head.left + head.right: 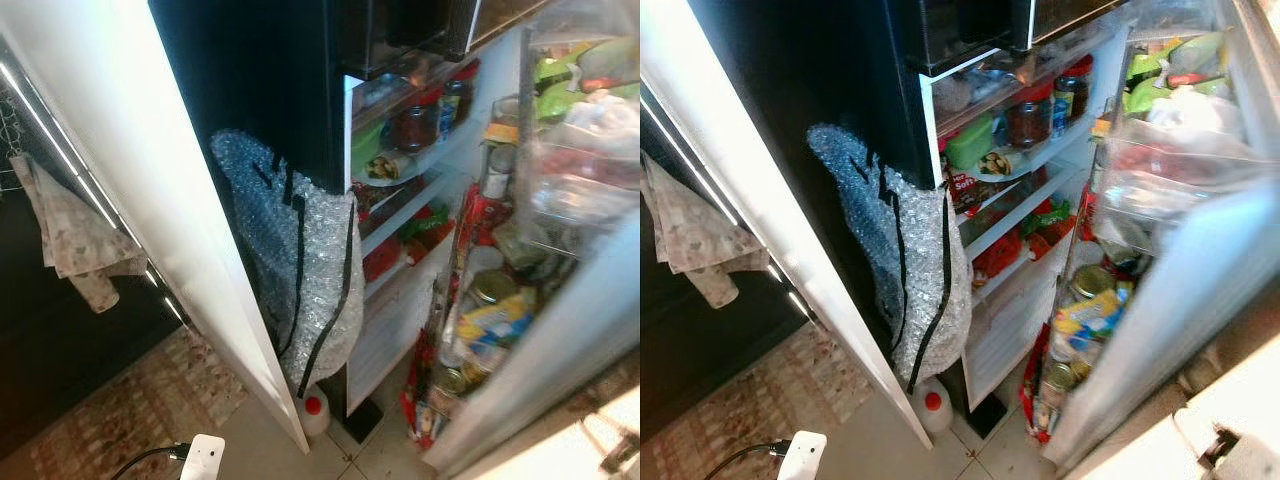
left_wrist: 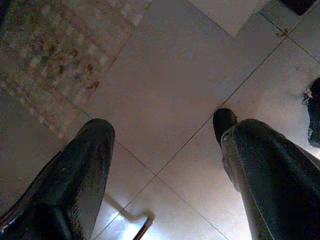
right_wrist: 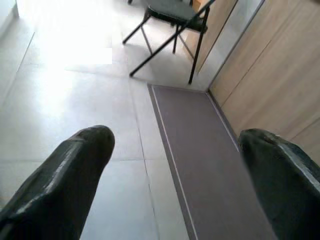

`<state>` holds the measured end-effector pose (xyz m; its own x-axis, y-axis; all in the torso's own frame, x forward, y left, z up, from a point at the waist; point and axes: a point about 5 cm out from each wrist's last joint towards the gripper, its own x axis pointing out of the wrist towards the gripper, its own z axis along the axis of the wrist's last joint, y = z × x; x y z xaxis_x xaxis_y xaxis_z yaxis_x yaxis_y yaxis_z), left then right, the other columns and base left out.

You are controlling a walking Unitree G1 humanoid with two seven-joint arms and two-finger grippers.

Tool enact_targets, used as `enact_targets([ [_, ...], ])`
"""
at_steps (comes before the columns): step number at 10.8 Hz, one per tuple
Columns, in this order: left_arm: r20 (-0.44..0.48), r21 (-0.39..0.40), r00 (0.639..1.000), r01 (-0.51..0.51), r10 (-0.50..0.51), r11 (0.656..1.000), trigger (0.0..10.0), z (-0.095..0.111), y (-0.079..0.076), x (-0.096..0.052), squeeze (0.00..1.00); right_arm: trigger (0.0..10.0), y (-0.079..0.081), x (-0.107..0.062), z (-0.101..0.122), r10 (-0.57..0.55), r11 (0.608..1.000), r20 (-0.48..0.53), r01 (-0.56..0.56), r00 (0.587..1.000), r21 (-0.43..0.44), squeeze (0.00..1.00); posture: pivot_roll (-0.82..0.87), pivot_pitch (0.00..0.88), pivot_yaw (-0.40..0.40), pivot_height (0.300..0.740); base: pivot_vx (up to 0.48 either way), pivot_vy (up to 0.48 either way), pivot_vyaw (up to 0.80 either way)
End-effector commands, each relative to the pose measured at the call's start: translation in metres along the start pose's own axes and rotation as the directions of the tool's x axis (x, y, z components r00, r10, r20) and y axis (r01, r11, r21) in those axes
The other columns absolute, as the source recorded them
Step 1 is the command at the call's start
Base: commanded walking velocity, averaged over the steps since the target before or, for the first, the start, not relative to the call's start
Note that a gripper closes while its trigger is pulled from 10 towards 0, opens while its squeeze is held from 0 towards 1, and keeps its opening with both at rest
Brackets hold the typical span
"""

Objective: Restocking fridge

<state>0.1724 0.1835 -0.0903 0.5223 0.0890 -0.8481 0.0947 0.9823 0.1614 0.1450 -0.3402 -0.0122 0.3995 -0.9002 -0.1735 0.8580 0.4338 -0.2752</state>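
While the fridge (image 1: 400, 200) stands open, both grippers' fingers (image 2: 75, 180) (image 3: 75, 170) hang apart over floor.

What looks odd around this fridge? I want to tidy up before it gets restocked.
A bundle of bubble wrap with black straps is wedged between the fridge and the white panel, above a white jug with a red cap on the floor. The door shelves look crammed.
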Motion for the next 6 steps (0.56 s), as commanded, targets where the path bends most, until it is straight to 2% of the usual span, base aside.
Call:
enact_targets([
  [1,-0.013,0.016,1.0,-0.005,0.005,1.0,10.0,-0.004,0.004,0.0,0.0,10.0,-0.008,0.001,-0.001,-0.034,0.999,0.003,0.034,0.999,0.008,0.0,-0.07,0.029,0.096,0.74,0.0,0.0,0.0],
  [4,-0.014,0.023,1.0,-0.001,0.002,1.0,10.0,-0.004,0.004,0.0,0.0,10.0,-0.005,0.0,0.001,0.011,1.0,0.02,-0.011,1.0,0.024,0.0,-0.07,0.025,0.101,0.74,0.0,0.0,0.0],
  [6,-0.013,0.029,1.0,0.0,0.0,1.0,10.0,-0.004,0.004,0.0,0.0,10.0,0.016,-0.004,0.005,0.161,0.986,0.034,-0.162,0.986,0.044,0.0,-0.07,0.027,0.101,0.74,0.0,0.0,0.0],
])
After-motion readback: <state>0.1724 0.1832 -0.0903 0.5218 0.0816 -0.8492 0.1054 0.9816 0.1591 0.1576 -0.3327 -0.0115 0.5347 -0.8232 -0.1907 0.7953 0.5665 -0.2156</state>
